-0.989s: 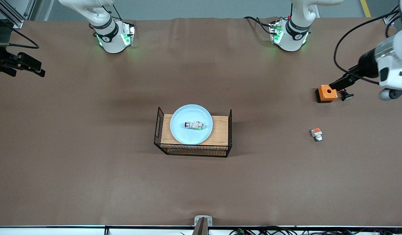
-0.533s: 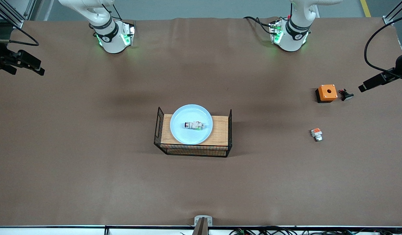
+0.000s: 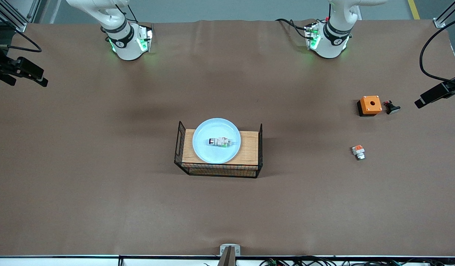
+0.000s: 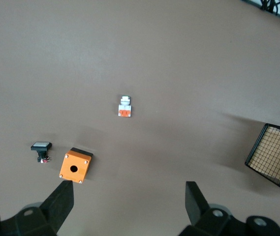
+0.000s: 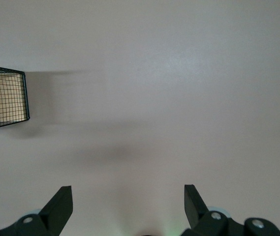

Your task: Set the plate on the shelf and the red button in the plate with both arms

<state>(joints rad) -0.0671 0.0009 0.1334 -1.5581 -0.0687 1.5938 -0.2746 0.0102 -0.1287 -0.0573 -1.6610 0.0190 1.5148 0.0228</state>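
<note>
Pale blue plate [image 3: 216, 140] flat on basket's wooden top [image 3: 249, 147] – red button [image 3: 220, 142] on its side, plate ctr.

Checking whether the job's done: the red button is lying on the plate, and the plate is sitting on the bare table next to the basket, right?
Not quite. The red button does lie on the plate, but the plate rests on the wooden top of the basket, not on the bare table beside it. The front view shows this.

We see a pale blue plate [image 3: 216, 140] on a black wire basket [image 3: 218, 151] with a light wood top. The desk [image 3: 101, 166] is brown. One box [image 3: 370, 105] is orange.
</note>
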